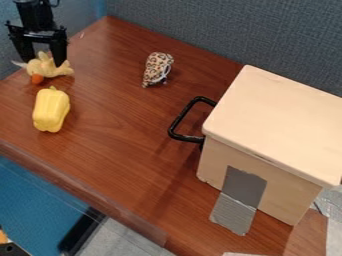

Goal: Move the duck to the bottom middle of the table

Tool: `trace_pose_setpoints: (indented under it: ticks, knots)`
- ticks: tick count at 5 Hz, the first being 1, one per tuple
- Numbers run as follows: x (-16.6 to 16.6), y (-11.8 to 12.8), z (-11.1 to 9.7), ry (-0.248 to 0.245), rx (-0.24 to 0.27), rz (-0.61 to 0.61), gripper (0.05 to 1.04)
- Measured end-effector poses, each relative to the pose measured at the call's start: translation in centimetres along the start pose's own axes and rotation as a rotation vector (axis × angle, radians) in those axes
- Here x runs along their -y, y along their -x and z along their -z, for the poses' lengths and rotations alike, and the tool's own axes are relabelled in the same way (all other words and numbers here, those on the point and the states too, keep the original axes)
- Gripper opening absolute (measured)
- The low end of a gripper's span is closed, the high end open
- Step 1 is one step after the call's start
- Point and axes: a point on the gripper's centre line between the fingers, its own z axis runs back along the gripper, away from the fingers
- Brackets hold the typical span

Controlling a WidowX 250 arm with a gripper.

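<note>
Black, the end effector (45,63) stands released, its two fingers spread about one pale yellow duck (48,69) at the table's (127,135) upper left. The duck's long axis runs roughly crosswise, orange part facing the view's bottom. Next: one yellow pepper (51,111), one leopard-print toy (157,67), one black-handled box (280,120).

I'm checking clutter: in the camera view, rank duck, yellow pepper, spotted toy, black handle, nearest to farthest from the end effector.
1. Duck, upper left.
2. Yellow pepper, below duck.
3. Spotted toy, upper middle.
4. Black handle, on box.
</note>
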Motion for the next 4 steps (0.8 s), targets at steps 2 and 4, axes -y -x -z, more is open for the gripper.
trace_pose_setpoints:
  ticks: [2,4]
  knots:
    - [1.2,1.6,1.4,-0.023,-0.036,0.005,0.472]
    - [4.4,2.7,-5.0,0.042,0.109,-0.029,0.377]
